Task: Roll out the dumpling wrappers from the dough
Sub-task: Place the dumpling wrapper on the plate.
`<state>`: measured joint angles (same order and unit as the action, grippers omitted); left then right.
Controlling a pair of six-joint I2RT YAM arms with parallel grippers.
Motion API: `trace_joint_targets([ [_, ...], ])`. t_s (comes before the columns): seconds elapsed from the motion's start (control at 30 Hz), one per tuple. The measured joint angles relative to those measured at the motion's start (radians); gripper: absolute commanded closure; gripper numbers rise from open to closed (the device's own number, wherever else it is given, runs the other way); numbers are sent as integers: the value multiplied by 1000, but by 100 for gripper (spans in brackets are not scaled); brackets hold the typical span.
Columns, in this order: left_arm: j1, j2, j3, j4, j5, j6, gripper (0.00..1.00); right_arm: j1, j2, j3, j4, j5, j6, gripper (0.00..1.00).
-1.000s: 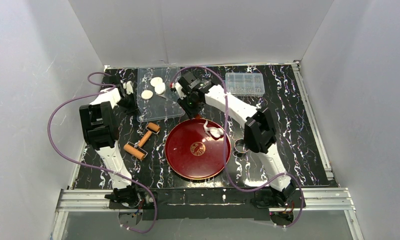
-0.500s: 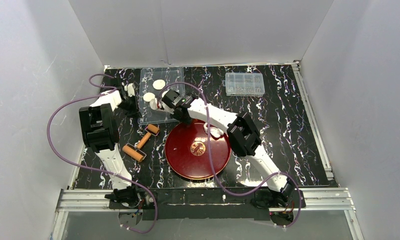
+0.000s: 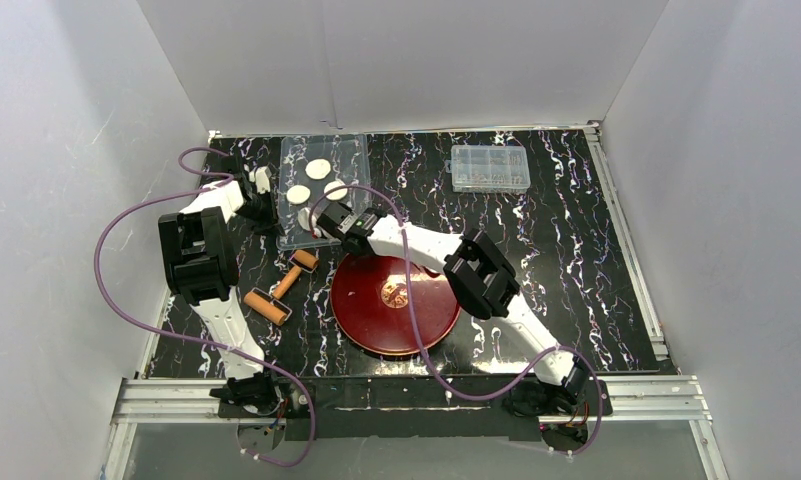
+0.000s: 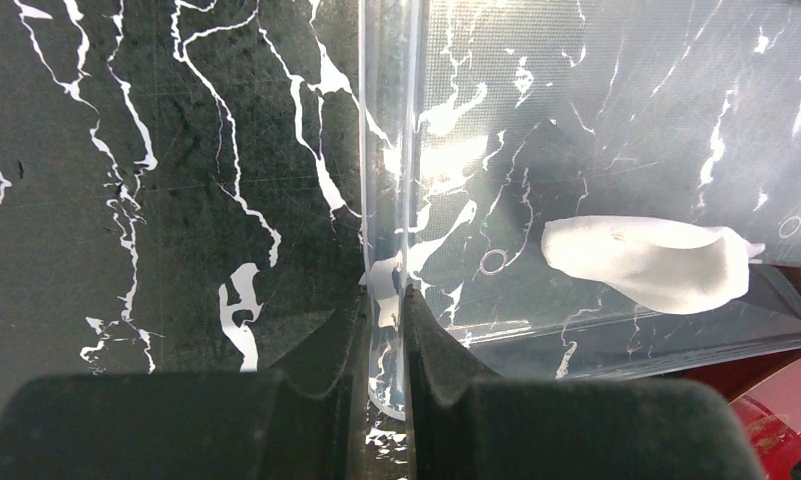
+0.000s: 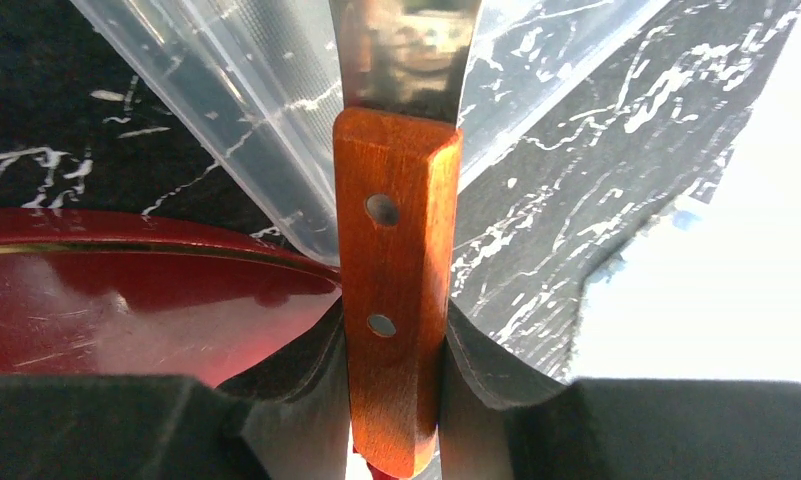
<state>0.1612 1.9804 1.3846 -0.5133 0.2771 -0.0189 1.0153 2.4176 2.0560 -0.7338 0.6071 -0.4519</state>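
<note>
Nearest, the red plate (image 3: 376,320) lies with a rolling pin (image 3: 281,285) to its left. Just past the plate's far rim, the right gripper (image 5: 394,320) is clamped tight on the wooden handle of a scraper (image 5: 394,200), whose blade reaches over the clear sheet (image 3: 348,155). The left gripper (image 4: 384,295) pinches that sheet's left edge. Farther back, three dumpling wrappers (image 3: 318,168) lie flat on the sheet.

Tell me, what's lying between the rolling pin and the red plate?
Nothing. In the top view, only bare black marbled table shows between the rolling pin and the red plate.
</note>
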Motion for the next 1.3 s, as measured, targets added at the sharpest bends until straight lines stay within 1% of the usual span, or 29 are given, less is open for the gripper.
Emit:
trace_joint_targets([
  [0.13, 0, 0, 0, -1, 1, -3, 100, 8, 0, -16, 37, 77, -55, 99],
  [0.23, 0, 0, 0, -2, 1, -8, 100, 15, -5, -52, 96, 136, -106, 99],
  [0.37, 0, 0, 0, -3, 1, -11, 100, 22, -32, -105, 169, 171, -171, 99],
  [0.6, 0, 0, 0, -2, 1, -7, 100, 29, -67, -110, 279, 232, -316, 99],
  [0.73, 0, 0, 0, -2, 1, -7, 100, 29, -93, -135, 348, 253, -366, 99],
  [1.0, 0, 0, 0, -2, 1, -7, 100, 28, -92, -250, 352, 244, -357, 99],
  [1.17, 0, 0, 0, -2, 1, -7, 100, 24, -92, -245, 355, 248, -367, 99],
  [1.3, 0, 0, 0, -2, 1, -7, 100, 16, -92, -212, 373, 278, -422, 99],
])
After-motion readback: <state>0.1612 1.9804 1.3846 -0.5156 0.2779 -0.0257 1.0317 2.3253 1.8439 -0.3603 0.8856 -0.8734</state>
